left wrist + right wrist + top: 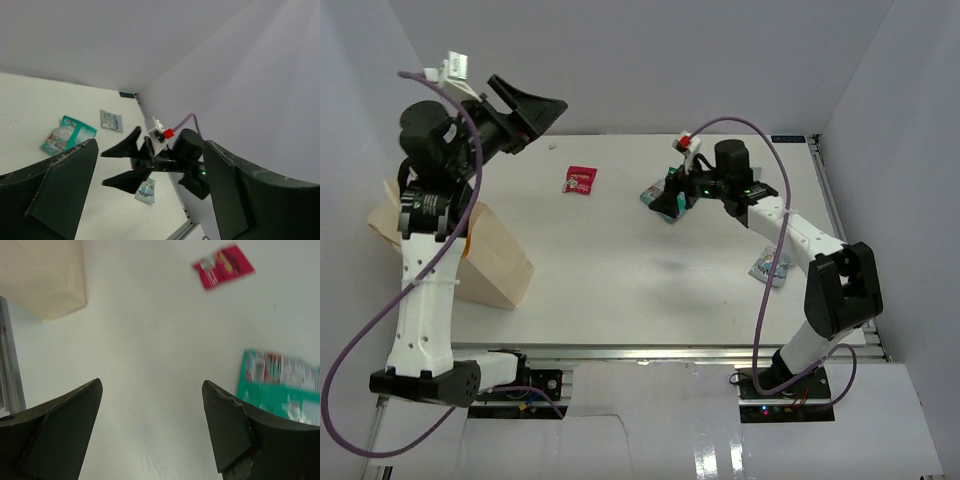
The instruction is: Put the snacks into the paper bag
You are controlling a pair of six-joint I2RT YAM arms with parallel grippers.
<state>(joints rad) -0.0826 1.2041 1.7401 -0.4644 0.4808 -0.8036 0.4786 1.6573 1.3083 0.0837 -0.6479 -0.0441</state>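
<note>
The cream paper bag [498, 262] lies at the table's left, partly behind my left arm; it also shows in the right wrist view [47, 277]. An orange sliver [468, 243] shows at its edge. The tiny red packet [580, 180] lies at the back middle. The teal-and-white packet [651, 194] lies beside my right gripper [672, 205], which is open, empty and well above the table. One silver-blue packet [770, 267] lies by the right arm; a second [111, 121] shows in the left wrist view. My left gripper [540, 120] is open, empty and raised high.
The metal rail [650, 350] runs along the table's near edge. White walls close in the back and both sides. The right arm's purple cable [760, 300] loops over the table's right part.
</note>
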